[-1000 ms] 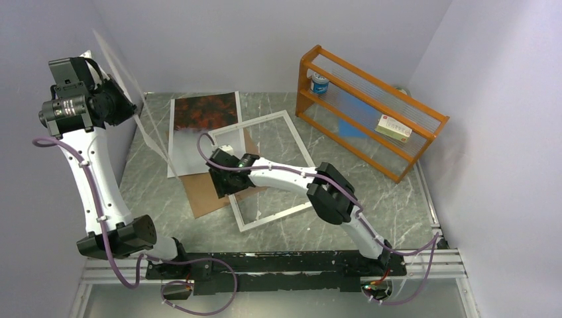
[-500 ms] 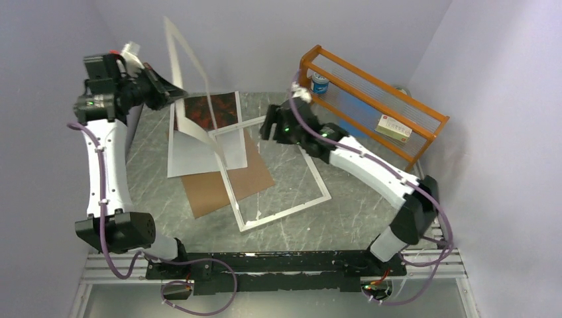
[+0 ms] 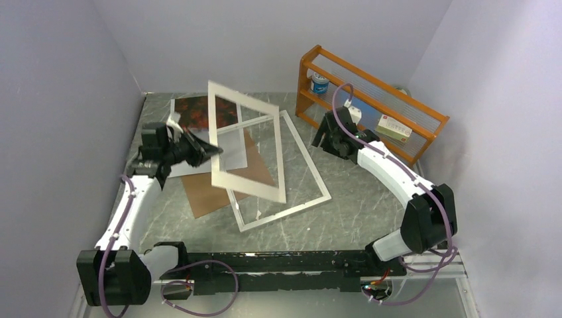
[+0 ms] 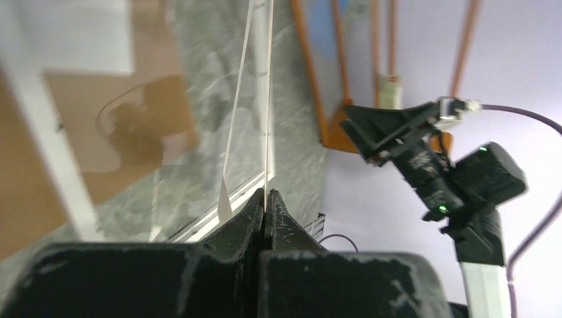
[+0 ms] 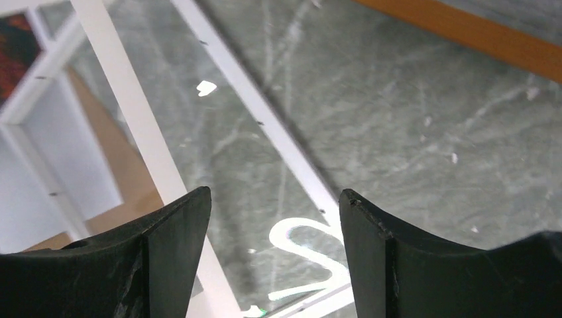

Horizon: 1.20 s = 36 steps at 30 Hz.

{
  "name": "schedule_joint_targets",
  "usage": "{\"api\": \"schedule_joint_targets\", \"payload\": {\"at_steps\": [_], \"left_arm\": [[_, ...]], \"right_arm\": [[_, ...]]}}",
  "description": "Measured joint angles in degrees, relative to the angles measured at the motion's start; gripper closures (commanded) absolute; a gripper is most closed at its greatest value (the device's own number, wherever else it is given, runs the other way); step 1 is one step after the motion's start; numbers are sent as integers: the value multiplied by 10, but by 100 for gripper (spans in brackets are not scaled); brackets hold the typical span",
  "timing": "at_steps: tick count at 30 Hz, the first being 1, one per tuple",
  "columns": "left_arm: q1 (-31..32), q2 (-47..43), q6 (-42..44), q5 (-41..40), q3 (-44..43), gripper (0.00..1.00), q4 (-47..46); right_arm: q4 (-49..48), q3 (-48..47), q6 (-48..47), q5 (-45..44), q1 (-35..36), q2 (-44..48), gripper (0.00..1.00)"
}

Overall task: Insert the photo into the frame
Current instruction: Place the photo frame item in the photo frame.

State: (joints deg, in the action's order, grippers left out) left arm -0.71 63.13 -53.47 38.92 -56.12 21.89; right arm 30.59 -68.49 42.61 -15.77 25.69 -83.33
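Photo (image 3: pixel 193 112) lay flat on counter (image 3: pixel 358 192), back-left of frame (image 3: pixel 307 157), long axis front-to-back, nearest left tool (image 3: pixel 215 150), which was clamped on tilted white-bordered sheet (image 3: pixel 246 188). Right tool (image 5: pixel 275 199) gaped empty above frame.

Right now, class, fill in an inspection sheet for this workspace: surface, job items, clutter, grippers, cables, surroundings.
Surface: grey marbled table.
Job's things: photo flat at back left, partly hidden; frame flat mid-table, its left corner overlapping a brown backing board.
Clutter: orange rack holding a can and a small box.
Grippers: left gripper shut on a white-bordered panel, tilted above the frame; right gripper open, empty.
Cables: purple cables along both arms.
Surroundings: plain walls.
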Motion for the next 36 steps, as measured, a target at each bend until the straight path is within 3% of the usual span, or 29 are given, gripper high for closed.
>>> {"api": "schedule_joint_targets", "payload": {"at_steps": [5,8,17,23,36], "left_arm": [[3,-32,-29,-58,170,97,-43],[3,-43,-43,-78,215,98,-52],[3,-72,-61,-104,235,97,-86],[3,-69,-77,-107,304,97,-155],[3,49,-115,-63,338,97,-310]], "right_arm": [[13,35,-6,15,-27,-46,38],[28,37,-11,13,-32,-97,45],[57,45,-19,-4,-31,-164,49],[63,45,-29,-7,-23,-194,50],[57,47,-24,46,27,-194,50]]}}
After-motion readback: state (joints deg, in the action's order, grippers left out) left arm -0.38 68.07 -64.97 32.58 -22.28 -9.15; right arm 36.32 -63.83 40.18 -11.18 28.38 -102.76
